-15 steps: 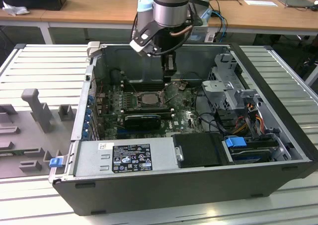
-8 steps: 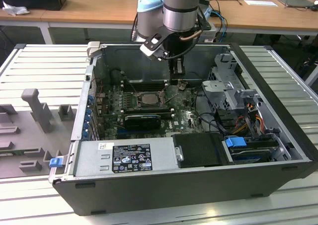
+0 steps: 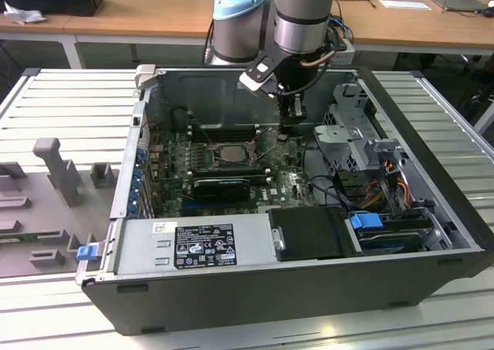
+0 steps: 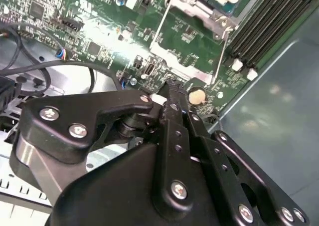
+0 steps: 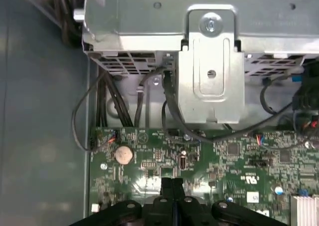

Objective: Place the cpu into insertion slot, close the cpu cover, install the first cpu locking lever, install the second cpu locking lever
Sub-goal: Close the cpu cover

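gripper (image 3: 284, 135) stands low over the green circuit board (image 3: 287, 185), its fingers pressed together with nothing seen between them; the insertion slot (image 3: 214, 155) lies close by toward the exterior view's left, slightly nearer, apart from the fingertips.

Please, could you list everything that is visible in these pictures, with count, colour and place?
computer case: one, dark grey, open, on slatted table
circuit board: one, green, inside case
insertion slot: one, dark frame with pale centre, mid-board
memory sticks: several, black, beside slot
power supply: one, silver, case's near side
coin cell: one, pale, near board's edge
fixtures: several, grey, table, exterior view's left
arm: one, silver-grey, over case
gripper: one, black, shut, above board beside slot
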Robot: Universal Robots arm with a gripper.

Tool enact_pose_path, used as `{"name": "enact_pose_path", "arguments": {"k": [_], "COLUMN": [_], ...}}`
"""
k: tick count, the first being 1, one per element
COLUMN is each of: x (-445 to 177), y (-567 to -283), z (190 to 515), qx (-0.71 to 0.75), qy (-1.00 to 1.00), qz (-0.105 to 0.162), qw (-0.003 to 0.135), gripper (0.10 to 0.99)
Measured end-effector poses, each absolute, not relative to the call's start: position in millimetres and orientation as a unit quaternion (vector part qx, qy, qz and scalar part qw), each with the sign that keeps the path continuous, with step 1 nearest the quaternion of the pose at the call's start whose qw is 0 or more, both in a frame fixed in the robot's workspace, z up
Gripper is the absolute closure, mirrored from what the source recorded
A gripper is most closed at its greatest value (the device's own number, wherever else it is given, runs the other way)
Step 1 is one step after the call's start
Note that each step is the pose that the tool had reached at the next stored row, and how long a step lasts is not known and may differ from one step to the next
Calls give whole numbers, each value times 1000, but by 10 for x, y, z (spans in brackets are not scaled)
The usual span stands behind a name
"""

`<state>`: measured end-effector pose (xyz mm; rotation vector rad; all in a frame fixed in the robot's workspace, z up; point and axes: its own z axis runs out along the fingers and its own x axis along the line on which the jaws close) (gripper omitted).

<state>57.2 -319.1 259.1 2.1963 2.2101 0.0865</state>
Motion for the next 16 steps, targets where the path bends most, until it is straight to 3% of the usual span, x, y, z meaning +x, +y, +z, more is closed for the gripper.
{"name": "enact_pose_path", "arguments": {"k": [4,7,16], "x": [592,592,493], "y": [-3188,-3188,-3188], "z": [2506,2499,2498], "qx": [705,705,705], "qy": [709,709,709], "qz": [28,7,6], "qw": [12,-8,-9], "gripper": [980,980,980]}}
